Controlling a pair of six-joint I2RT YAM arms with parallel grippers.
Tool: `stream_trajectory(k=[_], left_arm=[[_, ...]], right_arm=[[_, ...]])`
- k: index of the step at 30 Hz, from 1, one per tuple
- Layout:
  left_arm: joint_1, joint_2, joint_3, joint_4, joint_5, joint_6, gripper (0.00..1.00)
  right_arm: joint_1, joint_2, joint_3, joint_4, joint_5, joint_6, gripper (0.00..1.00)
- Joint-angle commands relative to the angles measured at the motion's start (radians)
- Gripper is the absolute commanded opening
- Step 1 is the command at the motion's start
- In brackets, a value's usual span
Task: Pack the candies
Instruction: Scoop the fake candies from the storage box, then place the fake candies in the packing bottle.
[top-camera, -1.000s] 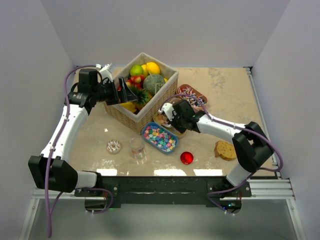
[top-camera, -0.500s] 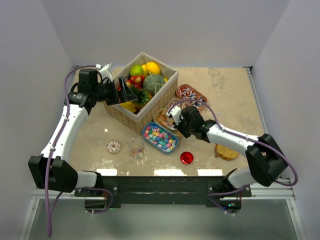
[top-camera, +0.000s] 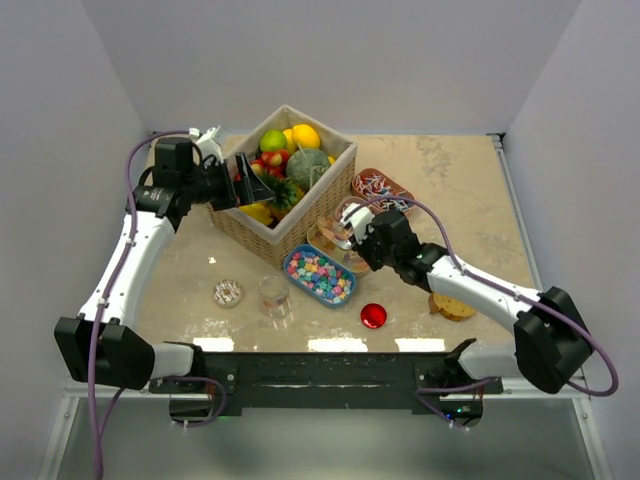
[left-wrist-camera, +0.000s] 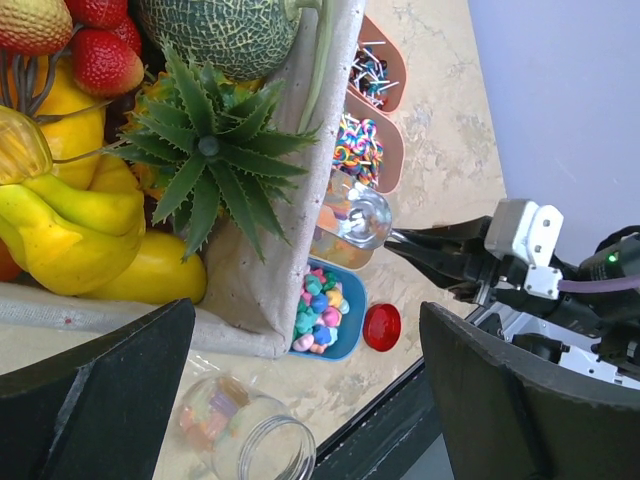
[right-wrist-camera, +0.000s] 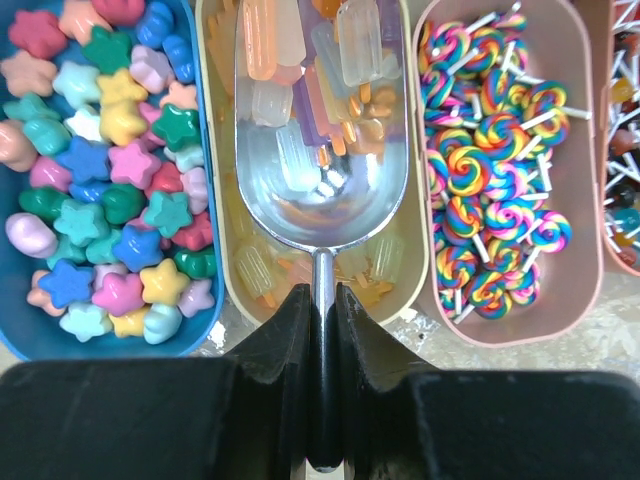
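Observation:
The candies lie in several small trays beside the basket: pastel stars in a blue tray (right-wrist-camera: 100, 170) (top-camera: 318, 275), orange-yellow ice-lolly gummies in a beige tray (right-wrist-camera: 250, 270), rainbow lollipops in a pink tray (right-wrist-camera: 500, 170), and small ball-shaped lollipops in a brown tray (top-camera: 380, 187). My right gripper (right-wrist-camera: 320, 300) (top-camera: 362, 240) is shut on the handle of a metal scoop (right-wrist-camera: 320, 130), whose bowl lies over the beige tray with gummies at its tip. A glass jar (top-camera: 275, 298) (left-wrist-camera: 250, 440) holds a few coloured pieces. My left gripper (top-camera: 255, 185) (left-wrist-camera: 305, 400) hangs open over the basket's left edge.
A wicker basket (top-camera: 290, 225) full of toy fruit stands at the back centre. A red lid (top-camera: 373, 316) lies near the front edge, a sprinkled doughnut (top-camera: 227, 292) left of the jar, and a cookie (top-camera: 451, 300) under the right forearm.
My right arm has swung its elbow out to the right, and the gripper with the scoop has drawn a little to the right over the trays. The left arm has stayed still.

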Motion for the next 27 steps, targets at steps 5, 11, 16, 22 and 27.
stream_trajectory(k=[5,11,16,22,27], left_arm=[[0.002,-0.045,0.008,0.015,0.008,-0.013,1.00],[0.002,-0.047,0.022,0.008,0.018,-0.008,1.00],[0.002,-0.048,0.037,0.008,0.024,-0.008,1.00],[0.002,-0.067,0.029,-0.001,0.011,0.001,1.00],[0.002,-0.067,0.023,-0.005,0.005,0.005,1.00]], right_arm=[[-0.001,-0.146,-0.011,0.003,0.009,0.048,0.00],[-0.001,-0.178,0.024,-0.006,0.040,0.040,0.00],[0.000,-0.201,0.064,-0.075,0.023,0.050,0.00],[-0.001,-0.258,0.121,-0.202,-0.014,0.051,0.00],[0.014,-0.301,0.171,-0.251,-0.109,0.088,0.00]])
